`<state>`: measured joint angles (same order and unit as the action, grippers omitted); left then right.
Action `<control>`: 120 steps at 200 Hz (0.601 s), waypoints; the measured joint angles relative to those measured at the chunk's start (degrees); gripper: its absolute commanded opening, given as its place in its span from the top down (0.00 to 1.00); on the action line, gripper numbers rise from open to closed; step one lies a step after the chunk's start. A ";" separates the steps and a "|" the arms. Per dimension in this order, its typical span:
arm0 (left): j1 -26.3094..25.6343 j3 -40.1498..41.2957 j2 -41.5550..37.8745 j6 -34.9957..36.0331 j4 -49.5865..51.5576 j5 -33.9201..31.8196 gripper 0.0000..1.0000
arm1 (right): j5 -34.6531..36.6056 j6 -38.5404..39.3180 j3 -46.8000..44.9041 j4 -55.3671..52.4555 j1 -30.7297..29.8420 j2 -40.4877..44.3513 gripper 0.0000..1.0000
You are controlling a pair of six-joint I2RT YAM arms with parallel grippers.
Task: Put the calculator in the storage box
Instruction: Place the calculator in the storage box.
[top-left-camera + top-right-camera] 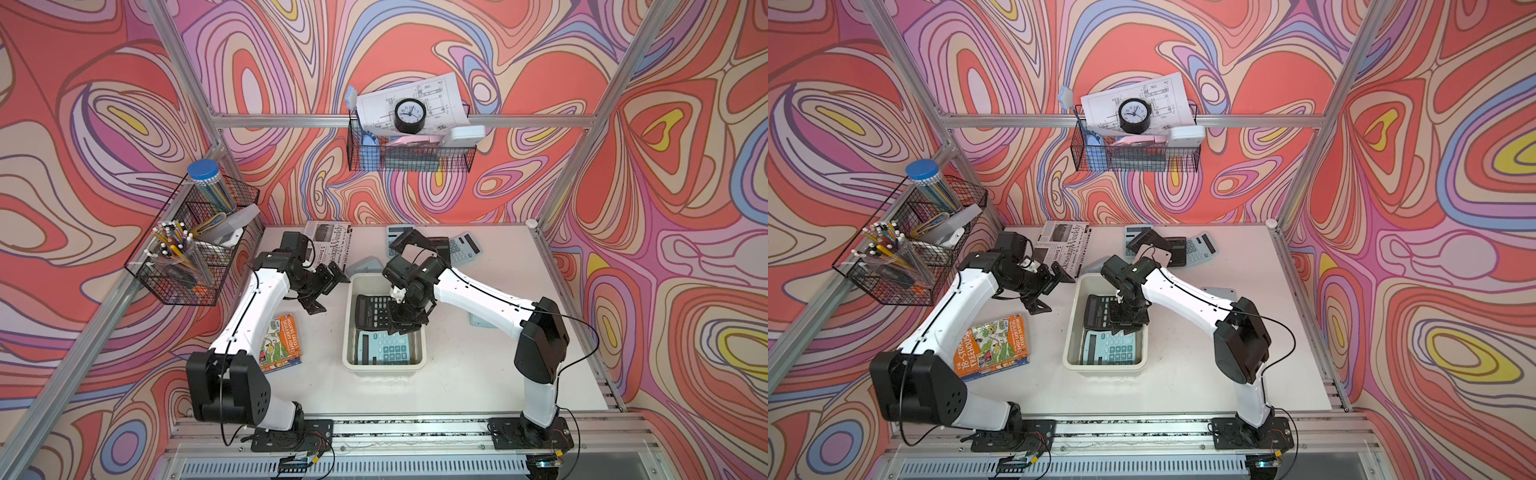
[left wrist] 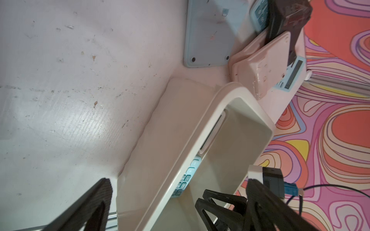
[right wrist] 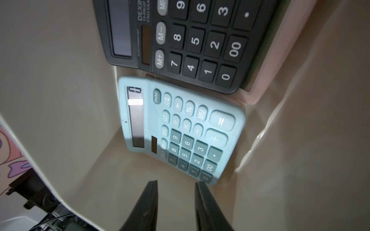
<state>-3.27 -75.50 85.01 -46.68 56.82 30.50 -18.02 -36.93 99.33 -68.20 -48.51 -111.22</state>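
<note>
Three calculators [image 3: 180, 130] inside storage box [image 1: 384, 366]

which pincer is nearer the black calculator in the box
Right. The right pincer hangs inside the box, over the black calculator's edge, jaws apart and empty. The left pincer is outside the box, open, over the table by its far left corner.

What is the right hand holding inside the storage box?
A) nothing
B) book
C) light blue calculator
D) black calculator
A: the right hand has its fingers apart with nothing between them; the black calculator and light blue calculator lie free in the storage box.
</note>
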 measured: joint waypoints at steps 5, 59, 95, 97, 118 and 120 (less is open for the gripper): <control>0.00 0.42 0.04 0.04 0.04 0.39 0.01 | 0.52 0.98 0.00 -0.11 -0.39 -0.28 0.68; 0.00 4.50 -1.18 -0.04 0.22 4.22 0.02 | 5.03 7.56 -0.52 -0.35 -7.21 -3.96 0.70; 0.00 5.09 -1.29 -0.26 0.28 4.94 0.02 | 5.97 8.48 -1.49 1.20 -8.35 -7.43 0.73; 0.00 5.09 -1.29 -0.26 0.31 4.94 0.02 | 5.86 8.48 -1.49 1.36 -8.35 -7.54 0.73; 0.00 5.09 -1.38 -0.24 0.33 4.94 0.02 | 5.40 8.68 -1.62 3.54 -8.31 -7.76 0.73; 0.00 5.09 -1.40 -0.24 0.33 4.94 0.02 | 5.31 8.72 -1.64 3.74 -8.31 -7.82 0.73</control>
<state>-3.27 -70.41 83.61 -46.92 57.14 35.44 -12.71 -28.21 97.69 -64.47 -56.82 -119.04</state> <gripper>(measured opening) 0.983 0.270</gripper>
